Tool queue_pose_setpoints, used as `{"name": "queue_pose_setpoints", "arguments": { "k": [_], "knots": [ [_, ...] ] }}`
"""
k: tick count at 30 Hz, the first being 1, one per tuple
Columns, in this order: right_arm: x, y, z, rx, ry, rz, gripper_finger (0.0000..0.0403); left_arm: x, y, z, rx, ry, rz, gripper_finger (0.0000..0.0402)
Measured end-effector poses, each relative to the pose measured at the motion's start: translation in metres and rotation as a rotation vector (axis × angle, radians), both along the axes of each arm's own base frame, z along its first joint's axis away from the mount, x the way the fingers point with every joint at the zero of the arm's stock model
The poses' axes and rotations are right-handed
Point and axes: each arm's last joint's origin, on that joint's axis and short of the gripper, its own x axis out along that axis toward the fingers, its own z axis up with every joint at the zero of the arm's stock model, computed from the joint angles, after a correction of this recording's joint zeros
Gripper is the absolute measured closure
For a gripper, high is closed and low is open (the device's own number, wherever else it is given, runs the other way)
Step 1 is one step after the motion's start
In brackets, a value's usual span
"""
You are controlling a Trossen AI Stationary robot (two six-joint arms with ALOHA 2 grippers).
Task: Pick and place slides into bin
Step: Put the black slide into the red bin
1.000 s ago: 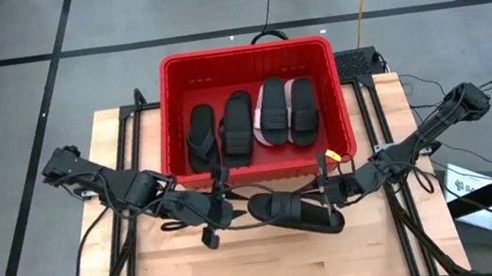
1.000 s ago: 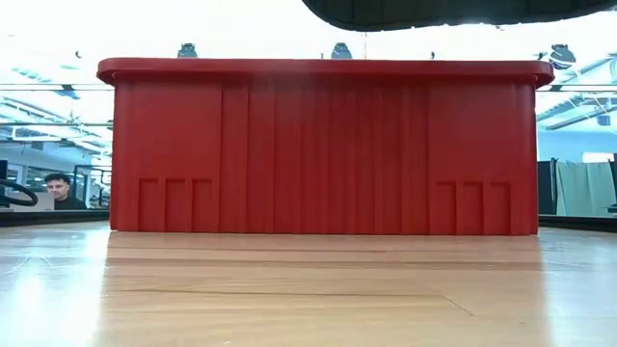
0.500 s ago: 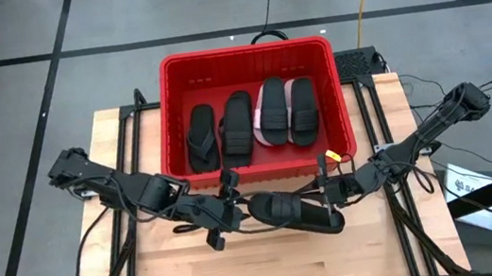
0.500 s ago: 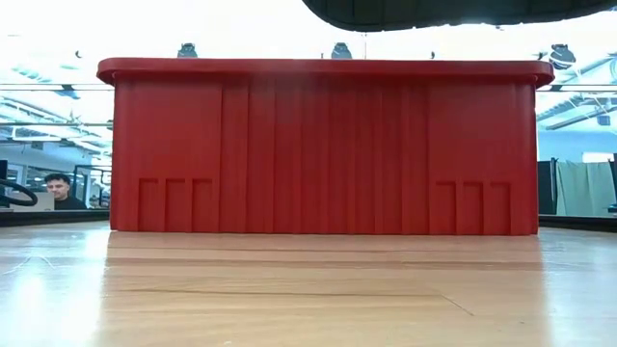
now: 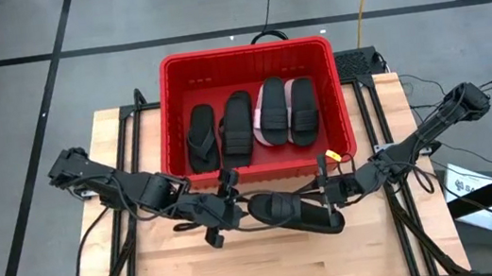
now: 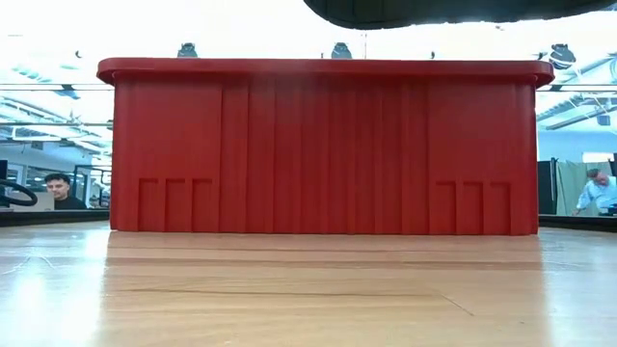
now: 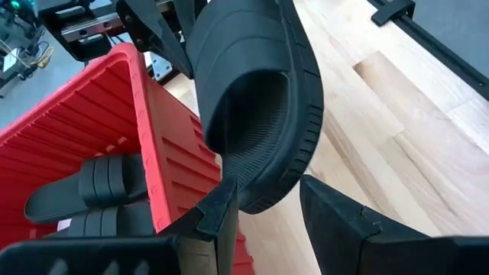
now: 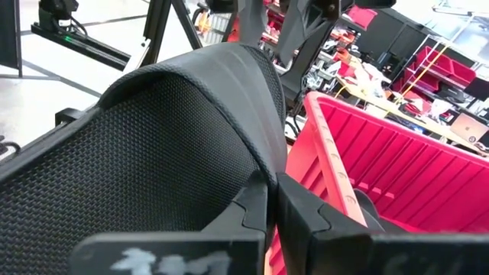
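Note:
A black slide [image 5: 294,213] hangs in the air just in front of the red bin [image 5: 244,50], between my two grippers. Its underside shows at the top of the low view [image 6: 453,8]. My right gripper [image 5: 329,205] is shut on the slide's strap. My left gripper [image 5: 241,207] is open at the slide's left end. In the left wrist view its fingers [image 7: 221,214] stand on either side of the sole's strap end [image 7: 263,179]. My right gripper pinches the strap's edge between its two fingers. The fingers come level from the table's right. The slide is lifted clear of the table and tilted on its side. My left gripper: I cannot tell whether its fingers touch the slide.
In the bin lie a black flip-flop [image 5: 201,136], a black slide [image 5: 237,125] and black slides over a pink one [image 5: 289,89]. Bare wooden table [image 5: 273,268] lies toward the near edge. People sit beyond the table, one at the left [image 6: 58,188] and one at the right [image 6: 598,188].
My left gripper has come down a little at the slide's left end, and is still moving. The slide and my right gripper have stayed where they were.

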Motion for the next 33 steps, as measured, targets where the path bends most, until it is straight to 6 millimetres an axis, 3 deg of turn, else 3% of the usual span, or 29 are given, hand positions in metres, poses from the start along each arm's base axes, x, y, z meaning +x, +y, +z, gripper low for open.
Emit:
{"name": "queue_pose_setpoints", "arguments": {
  "k": [12, 33],
  "knots": [
    [0.0, 0.001, 0.001, 0.008, -0.011, 0.01, 0.0399, 0.003, 0.001, -0.016, 0.005, 0.007, 0.011, 0.0263],
    [0.0, 0.0, 0.002, 0.039, -0.022, -0.005, 0.0399, 0.009, 0.006, -0.013, 0.06, -0.043, -0.043, 0.0265]
  ]
}}
